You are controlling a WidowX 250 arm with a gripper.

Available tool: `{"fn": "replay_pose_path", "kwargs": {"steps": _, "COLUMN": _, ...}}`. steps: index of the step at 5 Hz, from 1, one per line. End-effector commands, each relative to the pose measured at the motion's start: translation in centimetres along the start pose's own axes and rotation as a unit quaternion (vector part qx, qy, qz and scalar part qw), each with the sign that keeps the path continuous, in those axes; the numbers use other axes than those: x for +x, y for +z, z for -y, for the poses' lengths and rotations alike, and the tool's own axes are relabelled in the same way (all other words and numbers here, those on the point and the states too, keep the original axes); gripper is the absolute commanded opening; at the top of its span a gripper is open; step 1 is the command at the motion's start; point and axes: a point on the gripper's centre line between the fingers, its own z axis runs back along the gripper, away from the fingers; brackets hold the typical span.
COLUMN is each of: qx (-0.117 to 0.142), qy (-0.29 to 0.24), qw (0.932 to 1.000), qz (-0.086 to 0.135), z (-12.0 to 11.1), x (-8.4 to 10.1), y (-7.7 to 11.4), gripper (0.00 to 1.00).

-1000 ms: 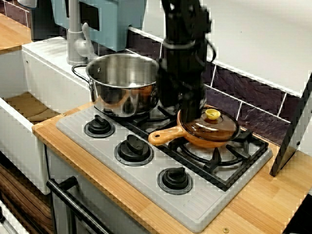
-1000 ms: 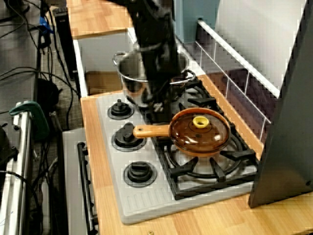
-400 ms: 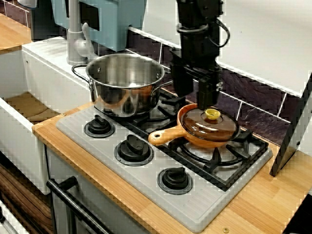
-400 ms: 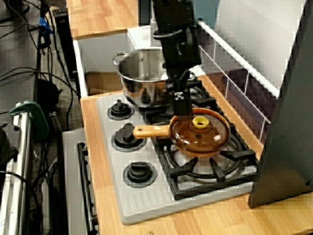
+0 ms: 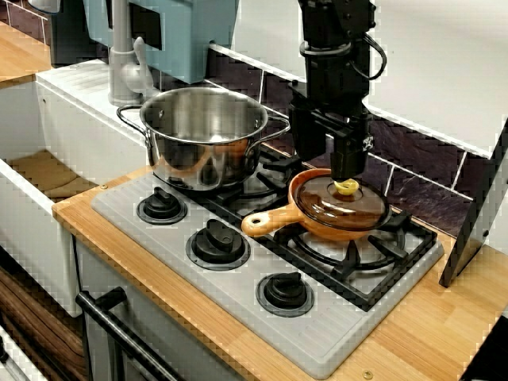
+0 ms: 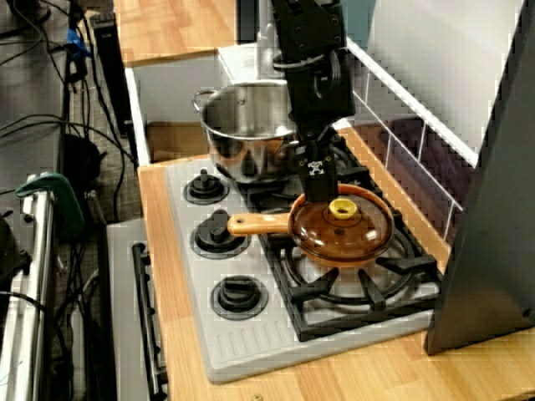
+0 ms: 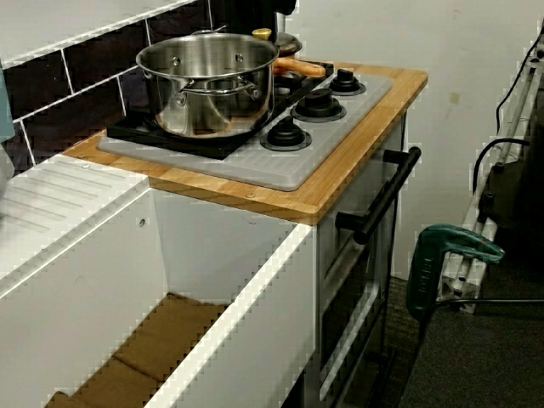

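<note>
three black burner dials (image 5: 217, 240) sit nearest, in front of the pincer (image 5: 347, 176). directly beneath it lies the amber glass-lidded pan (image 5: 341, 210), its yellow knob (image 5: 346, 187) just under the fingertips. i cannot tell whether they are spread or closed. the pincer's white mark (image 6: 314, 168) is unreadable. beside it stands a steel stockpot (image 5: 205, 135), with dark tiles (image 5: 413, 159) behind.

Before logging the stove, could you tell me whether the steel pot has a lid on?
No, the steel pot stands open, its inside showing.
</note>
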Motion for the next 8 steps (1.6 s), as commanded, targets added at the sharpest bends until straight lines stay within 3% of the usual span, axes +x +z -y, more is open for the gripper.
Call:
{"fn": "replay_pose_path", "kwargs": {"steps": 1, "qx": -0.003, "qy": 0.001, "qw": 0.9998, "qz": 0.022, "z": 0.0, "x": 1.4, "y": 1.2, "gripper": 1.0}}
{"fn": "replay_pose_path", "kwargs": {"steps": 3, "qx": 0.003, "qy": 0.0, "qw": 0.9999, "qz": 0.014, "z": 0.3, "x": 2.2, "y": 0.6, "gripper": 1.0}}
{"fn": "replay_pose_path", "kwargs": {"steps": 8, "qx": 0.019, "qy": -0.007, "qw": 0.9998, "qz": -0.006, "z": 0.8, "x": 1.8, "y": -1.2, "gripper": 1.0}}
